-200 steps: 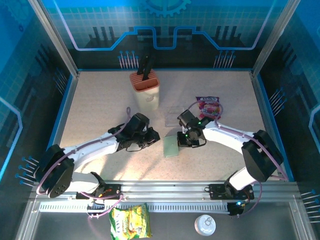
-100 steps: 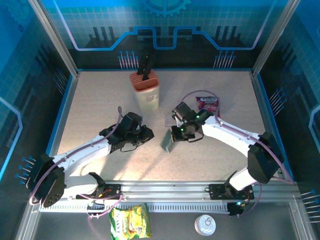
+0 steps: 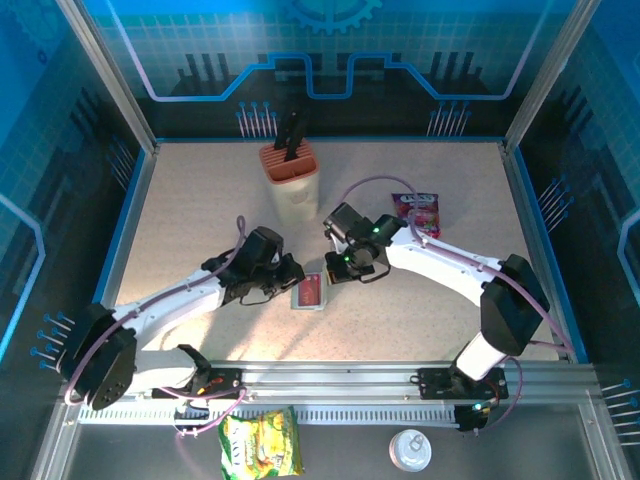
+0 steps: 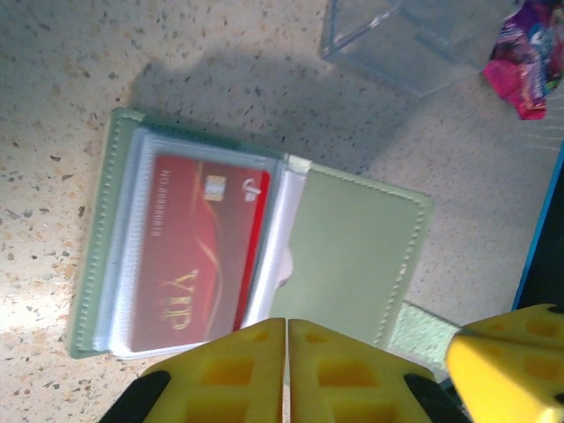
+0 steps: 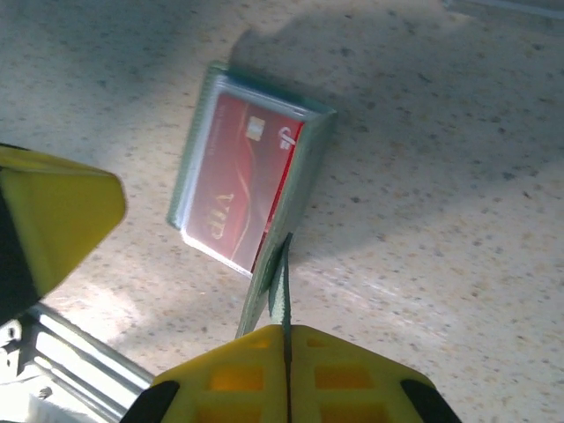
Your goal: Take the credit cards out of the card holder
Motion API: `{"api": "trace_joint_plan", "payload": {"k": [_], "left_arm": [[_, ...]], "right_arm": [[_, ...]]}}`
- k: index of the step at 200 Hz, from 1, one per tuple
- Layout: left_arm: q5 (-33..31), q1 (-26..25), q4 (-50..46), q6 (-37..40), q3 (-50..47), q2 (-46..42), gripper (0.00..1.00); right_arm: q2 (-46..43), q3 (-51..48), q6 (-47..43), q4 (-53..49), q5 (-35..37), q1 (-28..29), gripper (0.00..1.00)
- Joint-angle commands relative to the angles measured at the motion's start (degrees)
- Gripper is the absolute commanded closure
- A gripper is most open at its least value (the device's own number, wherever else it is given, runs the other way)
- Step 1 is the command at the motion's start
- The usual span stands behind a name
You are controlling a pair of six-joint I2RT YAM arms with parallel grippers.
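Observation:
The card holder (image 3: 324, 296) lies open on the table in front of both arms, a grey-green wallet. Its left panel holds a red VIP credit card (image 4: 194, 247) under a clear sleeve, with another red edge showing just behind it. The right flap (image 4: 352, 256) is bare green. My right gripper (image 5: 285, 333) is shut on the edge of that flap (image 5: 284, 264) and holds it raised above the card (image 5: 242, 181). My left gripper (image 4: 288, 328) is shut, its tips over the holder's near edge at the fold, with nothing seen between them. From above, the left gripper (image 3: 293, 282) and right gripper (image 3: 335, 272) flank the holder.
A clear plastic stand (image 4: 414, 35) and a purple snack packet (image 3: 417, 212) lie just beyond the holder. An orange and cream knife block (image 3: 292, 180) stands at the back. A yellow snack bag (image 3: 260, 445) and a can (image 3: 410, 450) sit outside the front rail.
The right gripper has swung the holder's flap over and leftward, so the holder went from closed to open with the red card showing. The left gripper has stayed shut and moved slightly to the left.

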Motion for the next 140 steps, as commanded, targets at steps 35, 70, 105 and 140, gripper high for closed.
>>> {"api": "trace_joint_plan", "payload": {"k": [35,70,105,140], "left_arm": [[4.56,-0.18,1.8,1.5,0.25,9.31,0.98],[3.72,-0.8,1.22,1.51,0.75,12.06,1.0],[3.93,-1.46,1.65,1.33,1.23,14.51,1.0],[4.62,-2.06,2.96,0.59,1.35,17.75,1.0]], "right_arm": [[-2.84,-8.35,-3.19,-1.46,2.47,-6.22,1.0],[-2.06,-9.68,-4.83,-1.49,4.39,-8.08,1.0],[-1.1,-9.55,-5.81,-1.63,5.75,-9.01,1.0],[-0.01,-9.48,-6.53,-1.93,8.25,-9.36,1.0]]}}
